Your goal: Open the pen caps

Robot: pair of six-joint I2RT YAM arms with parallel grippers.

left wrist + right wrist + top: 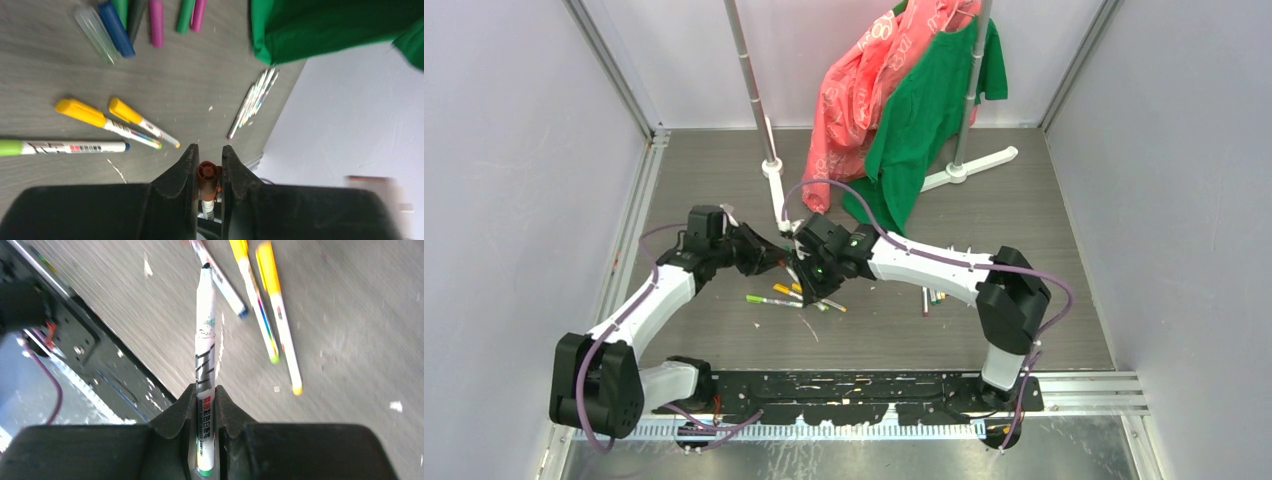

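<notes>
My left gripper (208, 155) is shut on a brown pen cap (208, 172); a bit of white barrel shows behind the cap. In my right gripper (205, 390), also shut, is a white pen (205, 330) with a green rear end and a bare dark tip pointing away. In the top view both grippers, left (774, 258) and right (816, 272), sit close together above the table's middle. Two yellow-capped pens (82, 112) and a green-capped pen (10, 147) lie on the table. Loose caps in blue (116, 30), magenta (156, 22) and green (186, 15) lie farther off.
A small bundle of pens (932, 297) lies right of centre. A garment rack with grey poles (754, 80) stands at the back, a red garment (854, 90) and a green garment (924, 110) hanging down to the table. Side walls close in on both sides.
</notes>
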